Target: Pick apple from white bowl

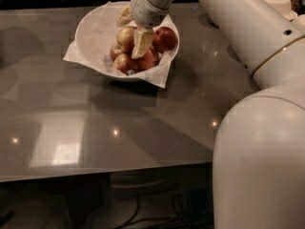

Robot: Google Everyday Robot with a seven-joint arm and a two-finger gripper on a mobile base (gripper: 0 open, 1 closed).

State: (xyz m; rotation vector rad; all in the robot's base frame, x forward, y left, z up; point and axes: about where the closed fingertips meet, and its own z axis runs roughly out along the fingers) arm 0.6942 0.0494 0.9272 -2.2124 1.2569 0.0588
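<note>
Apple: palest fruit, top of the heap inside the white bowl, which stands on the counter.
Tool: directly above the bowl, fingers apart, straddling the apple, one behind it and one to its right; contact undetermined.

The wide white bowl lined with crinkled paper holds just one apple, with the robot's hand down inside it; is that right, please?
Not quite: the camera view shows several apples in the wide white paper-lined bowl, including a pale yellow-gold apple and an all-red apple. The hand is indeed down inside it.
</note>
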